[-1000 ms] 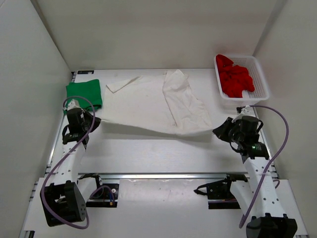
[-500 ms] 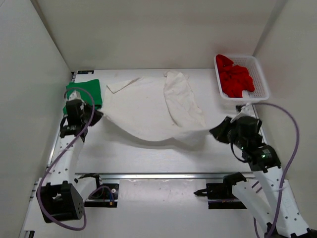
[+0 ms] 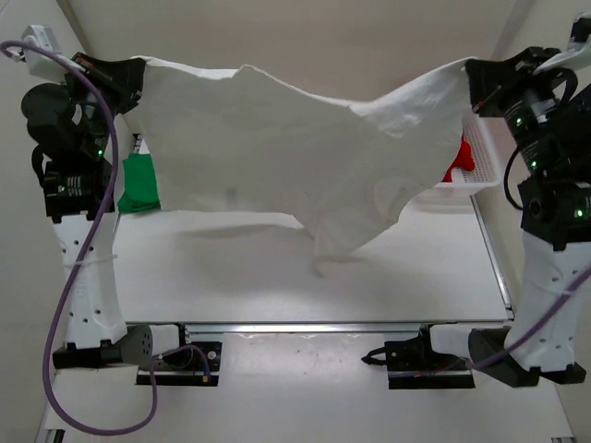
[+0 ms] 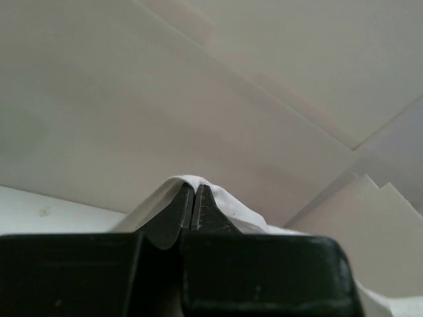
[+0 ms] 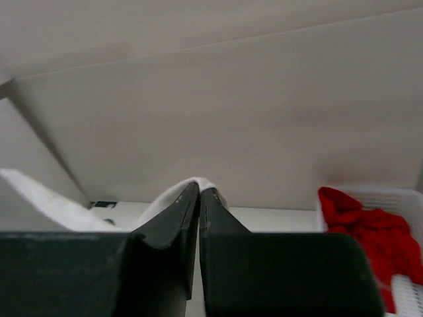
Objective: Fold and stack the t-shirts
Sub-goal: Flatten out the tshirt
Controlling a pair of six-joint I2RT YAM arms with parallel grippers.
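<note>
Shirt, white, hung spread between left gripper and right gripper, each clamped on a corner; lowering wanted equal height, steady tension, flat landing on table.

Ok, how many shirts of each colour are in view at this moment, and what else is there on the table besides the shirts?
white t-shirt: 1
green t-shirt: 1
red t-shirt: 1
white mesh basket: 1
Total: 4 things, 3 of them shirts
</note>
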